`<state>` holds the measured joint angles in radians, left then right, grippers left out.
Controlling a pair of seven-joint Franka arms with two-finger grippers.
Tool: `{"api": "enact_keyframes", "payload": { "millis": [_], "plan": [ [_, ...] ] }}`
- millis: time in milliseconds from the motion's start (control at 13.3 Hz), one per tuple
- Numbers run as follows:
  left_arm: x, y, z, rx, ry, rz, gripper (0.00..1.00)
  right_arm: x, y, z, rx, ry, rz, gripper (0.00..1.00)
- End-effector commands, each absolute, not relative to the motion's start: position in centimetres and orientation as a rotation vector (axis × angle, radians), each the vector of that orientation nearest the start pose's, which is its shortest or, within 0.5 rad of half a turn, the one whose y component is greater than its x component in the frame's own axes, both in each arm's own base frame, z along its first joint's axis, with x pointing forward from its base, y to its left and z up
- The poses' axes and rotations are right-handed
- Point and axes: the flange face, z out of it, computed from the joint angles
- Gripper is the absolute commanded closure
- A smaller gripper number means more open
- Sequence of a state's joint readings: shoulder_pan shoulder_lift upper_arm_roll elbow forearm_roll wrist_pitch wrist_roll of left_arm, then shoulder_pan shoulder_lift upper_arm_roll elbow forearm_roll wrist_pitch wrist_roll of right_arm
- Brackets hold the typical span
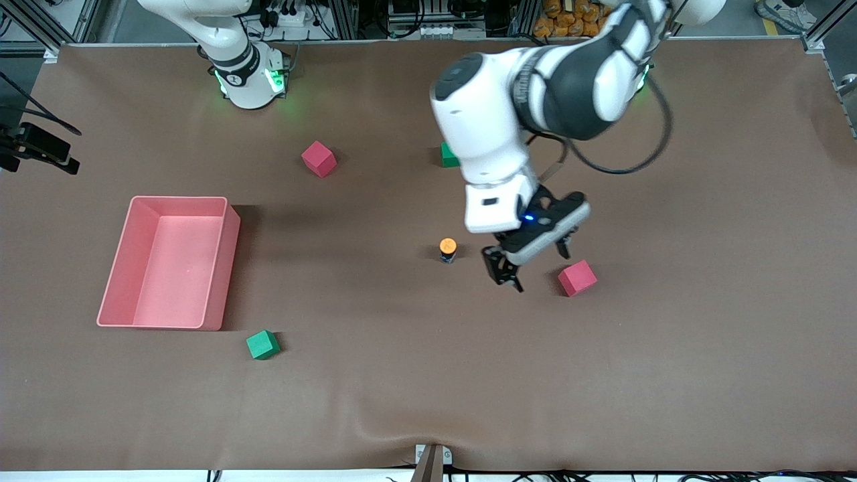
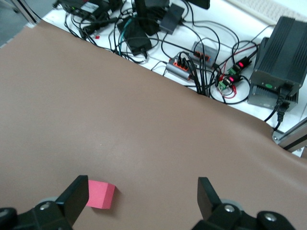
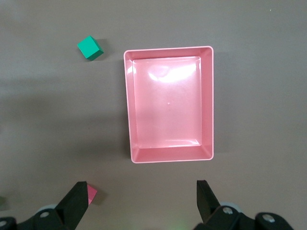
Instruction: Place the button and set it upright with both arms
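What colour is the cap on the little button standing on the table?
Orange, on the button, which has a dark body; the front view shows it best.

An orange-capped button [image 1: 448, 249] with a black and dark-blue body is seen on a brown table [image 1: 402, 375], flanked by two pink-red cubes [image 1: 319, 158] [image 1: 577, 278], two green cubes [image 1: 262, 345] [image 1: 449, 156], a pink bin [image 1: 114, 268] and white, black-banded arms [image 1: 489, 127].
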<state>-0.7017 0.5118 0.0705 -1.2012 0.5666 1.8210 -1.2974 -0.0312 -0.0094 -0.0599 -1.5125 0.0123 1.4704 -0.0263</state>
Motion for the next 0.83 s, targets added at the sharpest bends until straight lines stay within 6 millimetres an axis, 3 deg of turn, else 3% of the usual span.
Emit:
{"api": "enact_keyframes", "payload": {
  "millis": [0,226,376,452,753],
  "plan": [
    [60.7,-36.9,53.5,-2.780,-0.699,-0.698,0.00,54.1,-4.8,65.3,-3.124,0.120,0.042,0.00],
    [62.6,-31.6,55.9,-2.868,-0.690,-0.596,0.00,54.1,-4.8,65.3,-3.124,0.120,0.042,0.00],
    [62.7,-29.8,57.9,-2.930,-0.561,-0.569,0.00,54.1,-4.7,65.3,-3.124,0.118,0.042,0.00],
    [63.4,-27.4,58.6,-2.945,-0.524,-0.551,0.00,54.1,-4.7,65.3,-3.124,0.118,0.042,0.00],
    [64.1,-22.3,60.8,-3.060,-0.438,-0.472,0.00,54.1,-4.8,65.3,-3.124,0.123,0.040,0.00]
  ]
}}
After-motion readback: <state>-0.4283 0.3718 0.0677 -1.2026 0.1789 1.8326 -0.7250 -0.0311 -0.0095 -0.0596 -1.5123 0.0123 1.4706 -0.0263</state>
